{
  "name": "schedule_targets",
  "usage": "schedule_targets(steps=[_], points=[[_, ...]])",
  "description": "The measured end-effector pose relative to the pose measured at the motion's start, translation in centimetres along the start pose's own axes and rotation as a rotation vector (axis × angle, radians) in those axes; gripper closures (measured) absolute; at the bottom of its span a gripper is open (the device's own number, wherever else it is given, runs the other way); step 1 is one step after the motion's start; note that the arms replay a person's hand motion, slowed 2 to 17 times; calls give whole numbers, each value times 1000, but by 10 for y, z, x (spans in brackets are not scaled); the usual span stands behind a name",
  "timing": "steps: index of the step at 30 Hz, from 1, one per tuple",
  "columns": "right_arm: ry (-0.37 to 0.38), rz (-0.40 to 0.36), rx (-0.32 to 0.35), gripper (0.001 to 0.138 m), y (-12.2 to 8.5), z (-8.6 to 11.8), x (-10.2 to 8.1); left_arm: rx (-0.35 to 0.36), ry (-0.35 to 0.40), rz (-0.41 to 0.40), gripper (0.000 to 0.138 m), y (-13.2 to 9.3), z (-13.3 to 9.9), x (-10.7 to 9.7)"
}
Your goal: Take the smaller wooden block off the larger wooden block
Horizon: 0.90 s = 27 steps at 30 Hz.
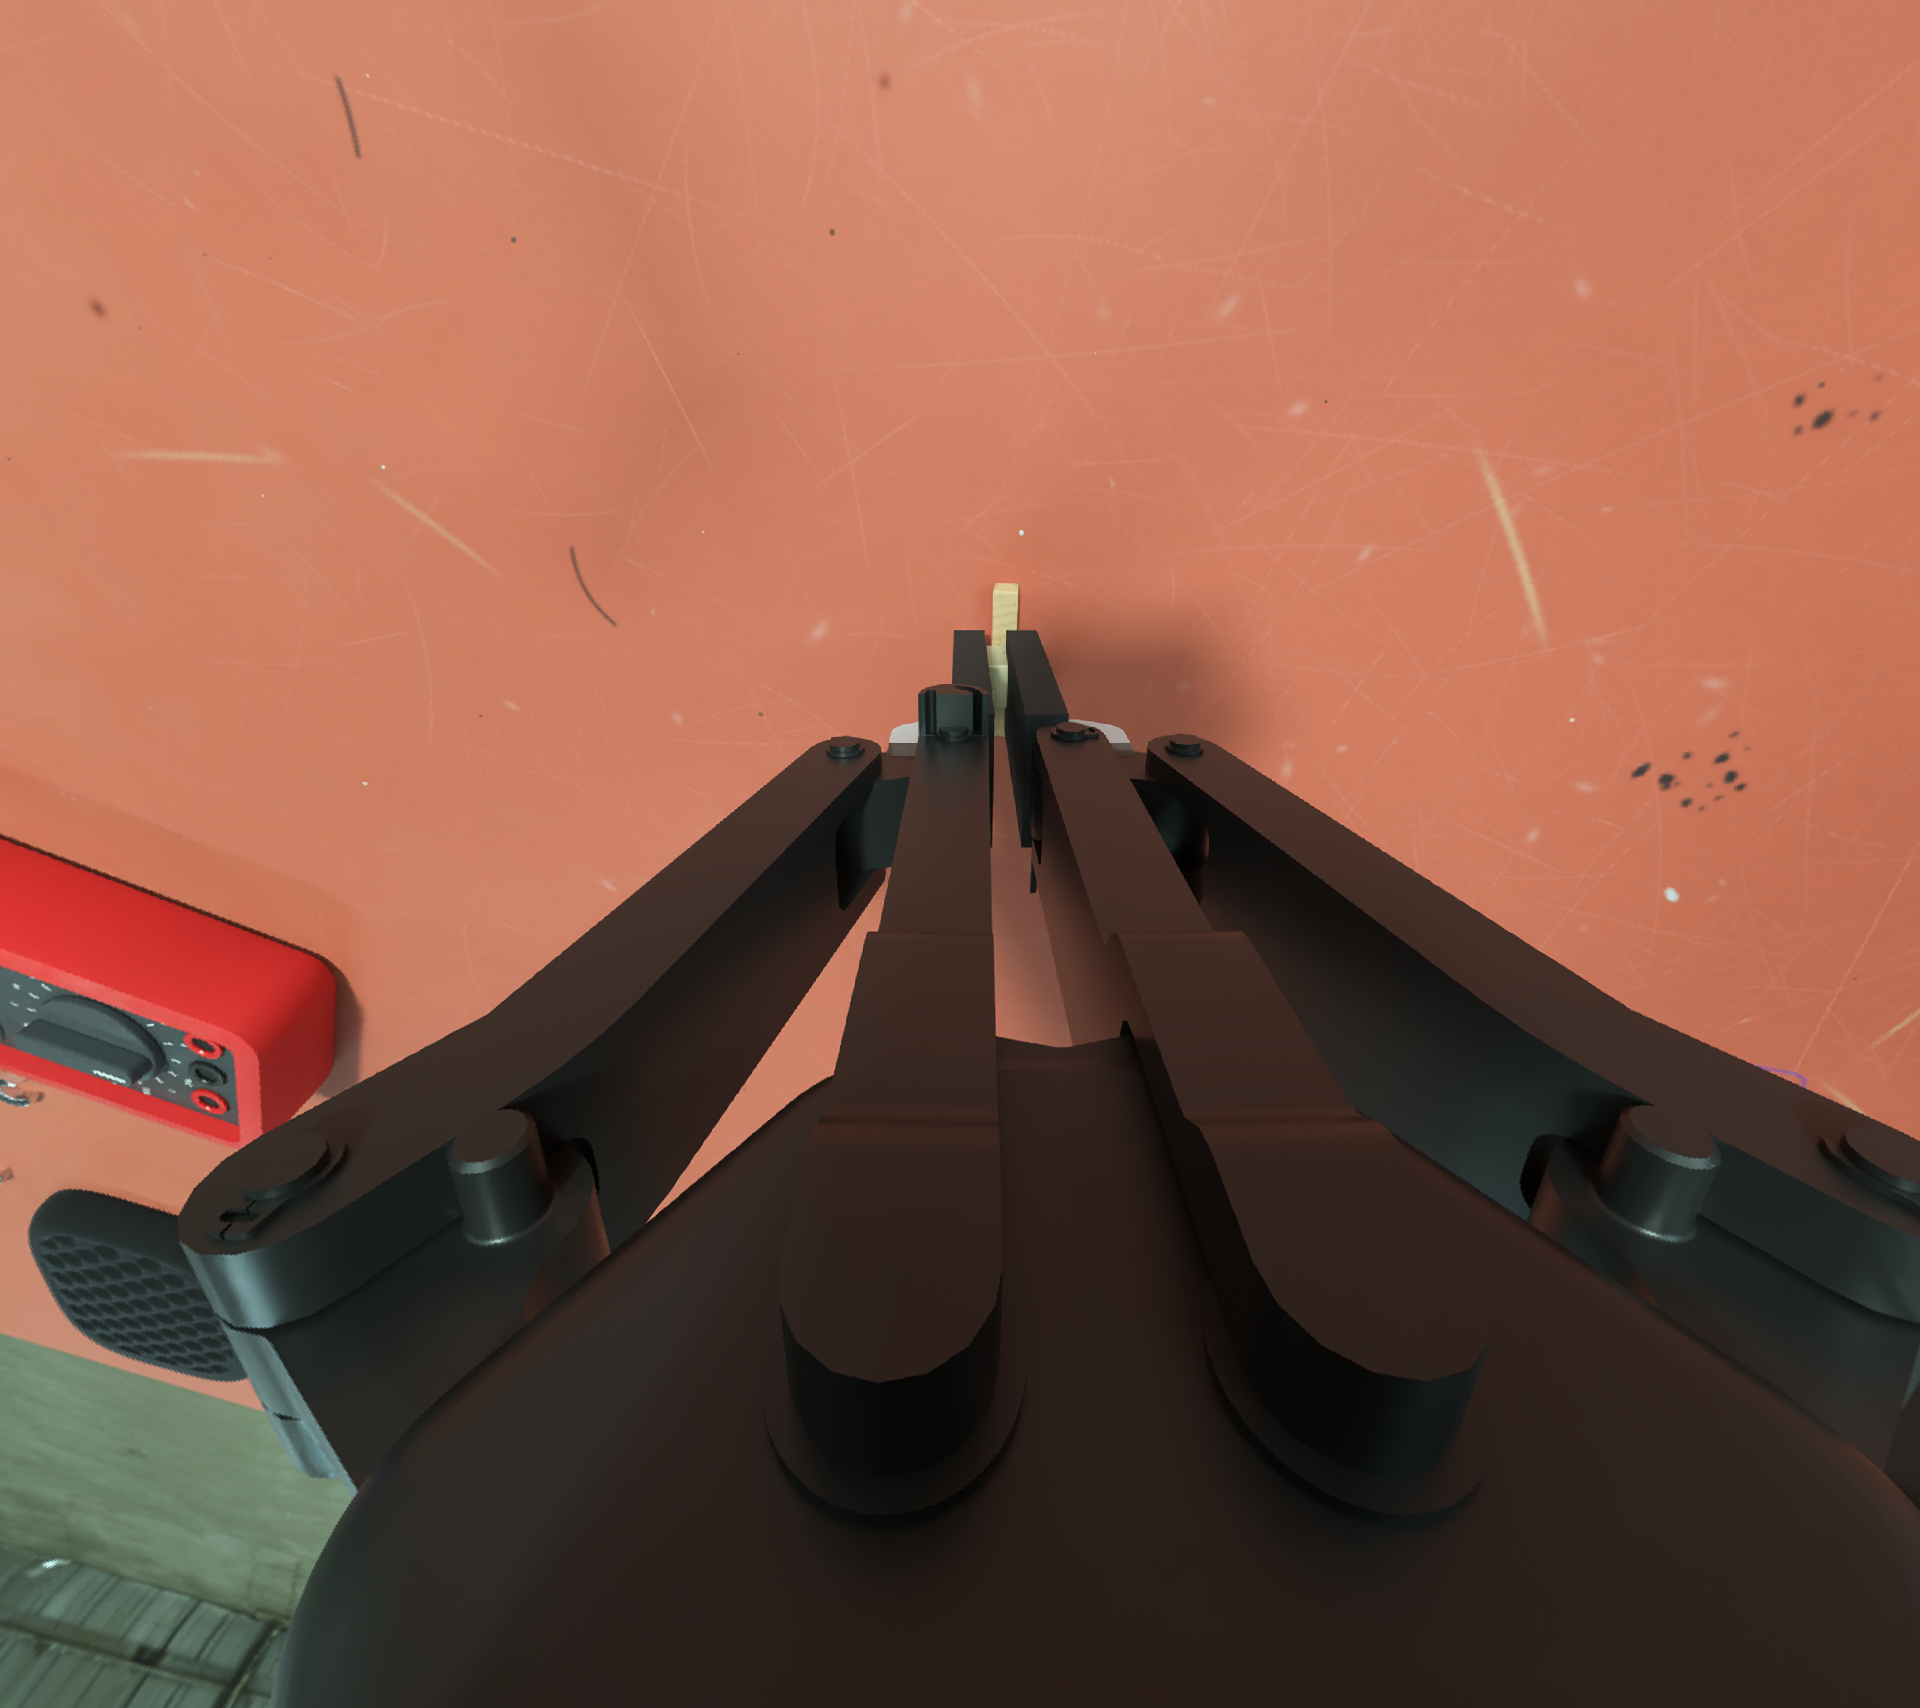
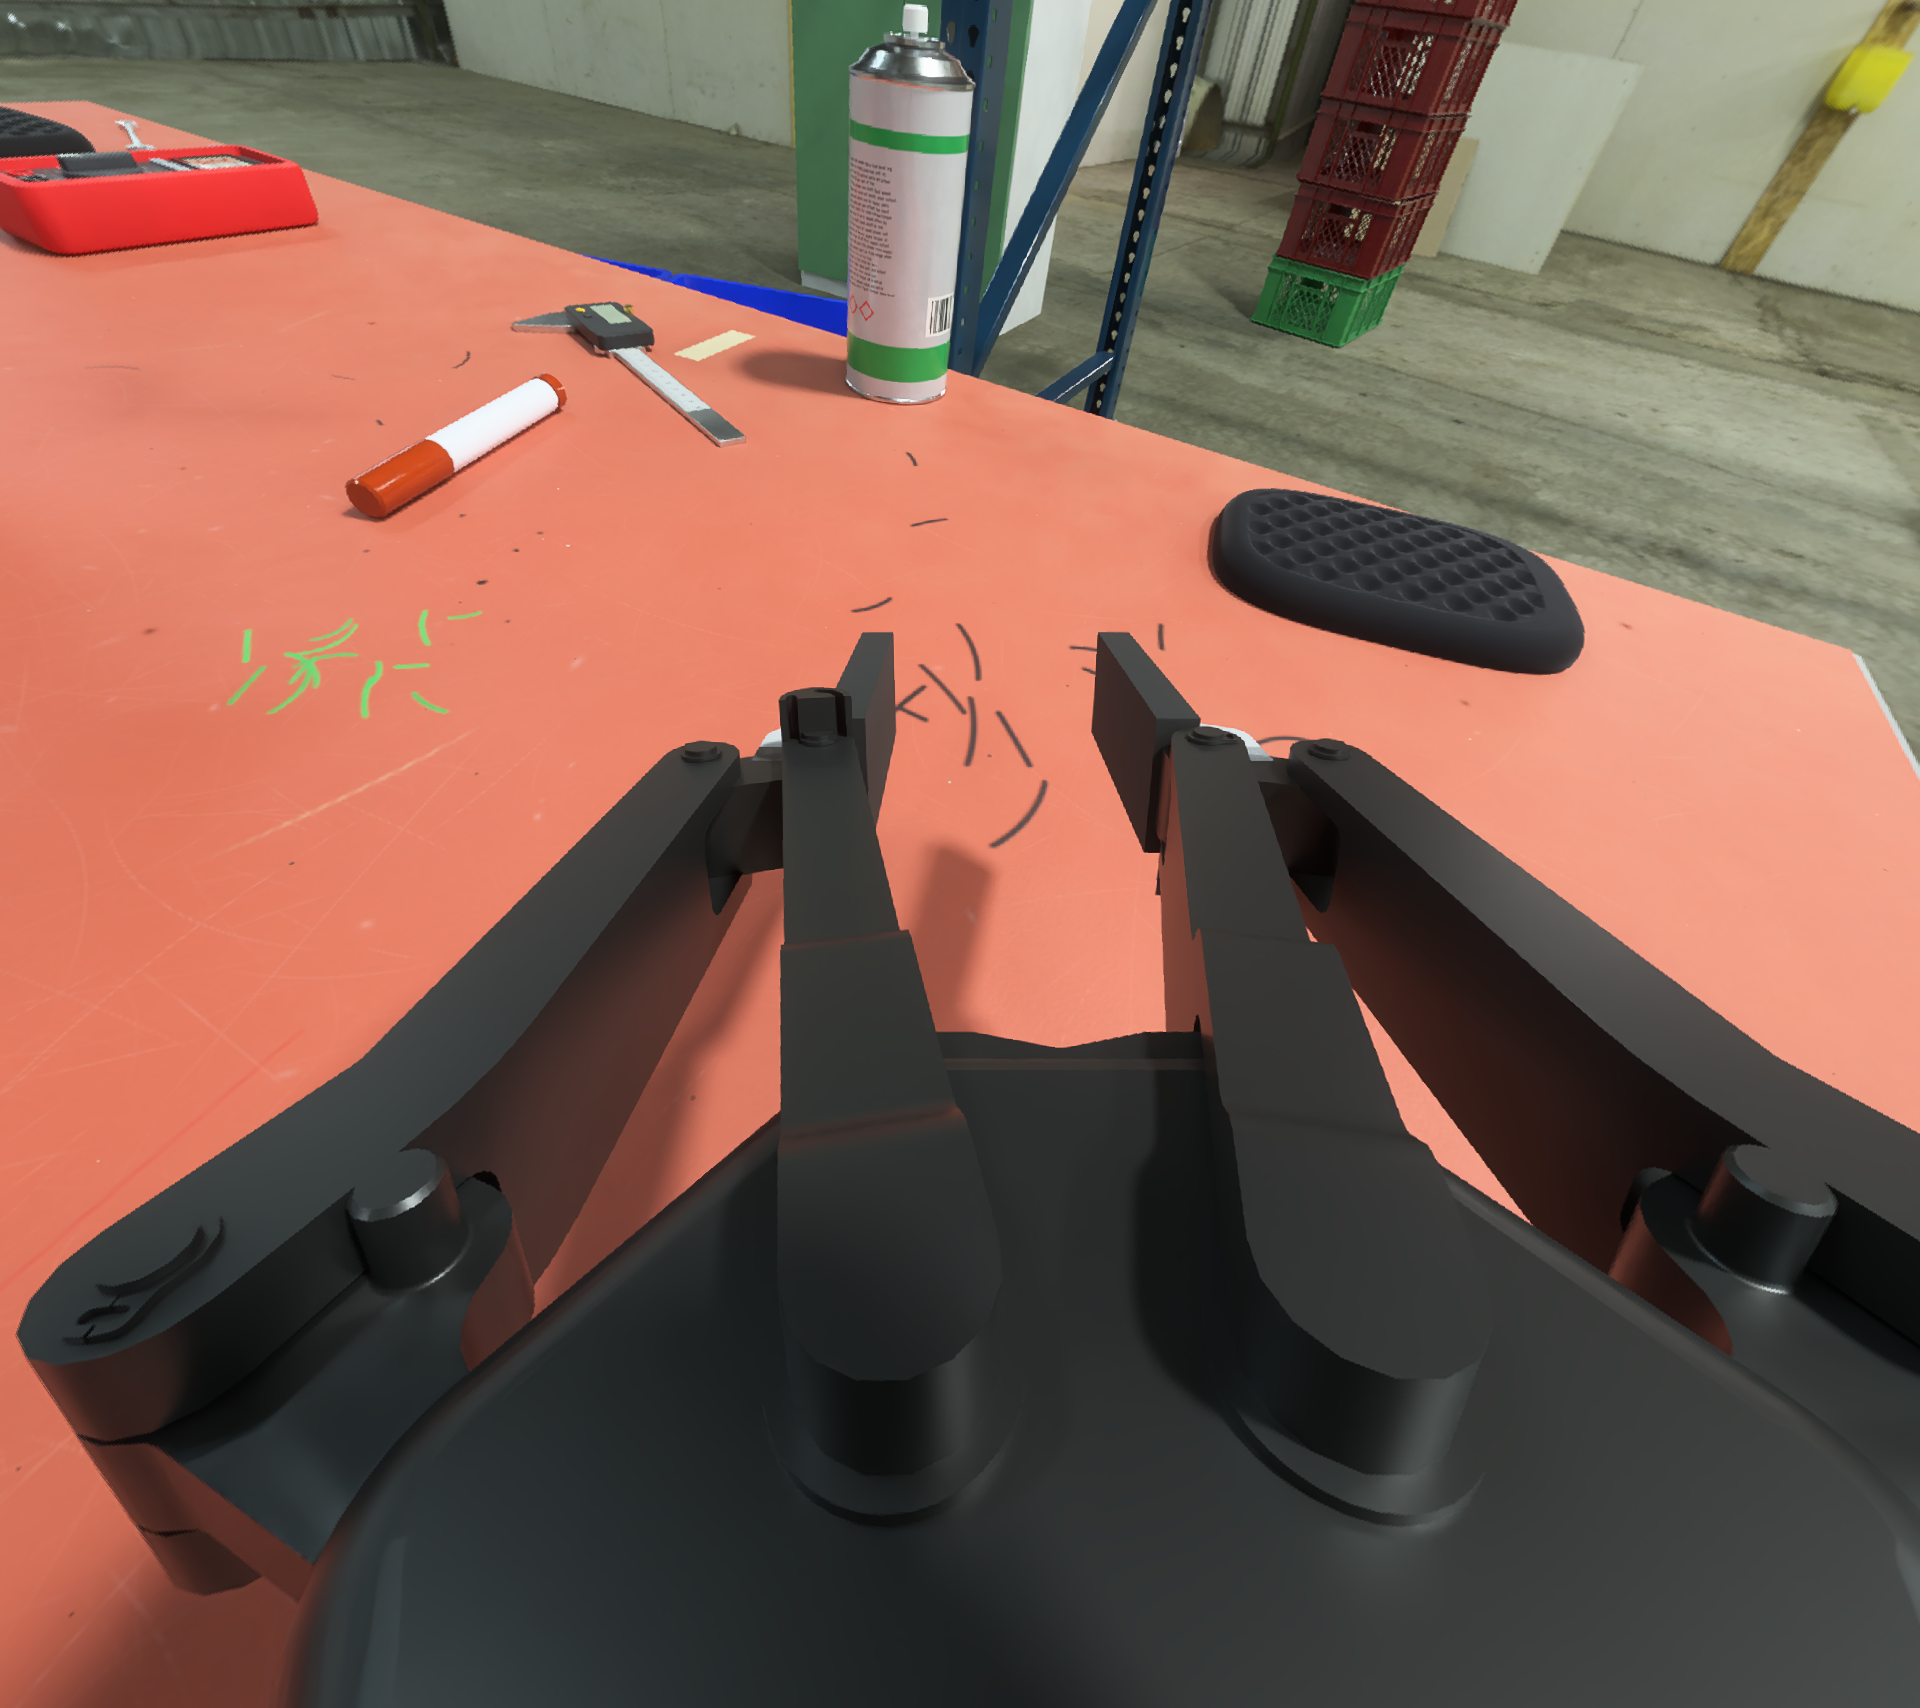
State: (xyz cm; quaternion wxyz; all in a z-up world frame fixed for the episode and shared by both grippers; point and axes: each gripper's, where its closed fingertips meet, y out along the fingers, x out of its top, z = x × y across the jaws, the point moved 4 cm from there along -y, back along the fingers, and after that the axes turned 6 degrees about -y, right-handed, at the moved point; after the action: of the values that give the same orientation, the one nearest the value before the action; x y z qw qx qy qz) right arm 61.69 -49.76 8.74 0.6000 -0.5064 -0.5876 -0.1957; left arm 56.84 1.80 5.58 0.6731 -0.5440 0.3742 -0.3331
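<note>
Here the smaller wooden block (image 1: 1004,619) is pinched upright in the left end effector (image 1: 995,656) above the desk (image 1: 1247,204); the right end effector (image 2: 992,671) is held spread, empty.

Left gripper (image 1: 995,642) pointing down, fingers nearly closed, right gripper (image 2: 992,650) angled low, fingers parted

Salmon-red, scratched tabletop (image 2: 727,723) with black and green scribbles; pale tan wooden block (image 1: 1004,609) between black fingers; red multimeter (image 1: 156,1004); honeycomb-patterned black pad (image 2: 1392,578); red-and-white marker (image 2: 457,445); white spray can (image 2: 906,214) with green bands.
</note>
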Motion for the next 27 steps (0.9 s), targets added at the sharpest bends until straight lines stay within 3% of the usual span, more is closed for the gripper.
schedule_targets(steps=[27], points=[[4, -7, 0, 88, -1, -1, 1, 33, -6, -16, 133, -4, -2, -1]])
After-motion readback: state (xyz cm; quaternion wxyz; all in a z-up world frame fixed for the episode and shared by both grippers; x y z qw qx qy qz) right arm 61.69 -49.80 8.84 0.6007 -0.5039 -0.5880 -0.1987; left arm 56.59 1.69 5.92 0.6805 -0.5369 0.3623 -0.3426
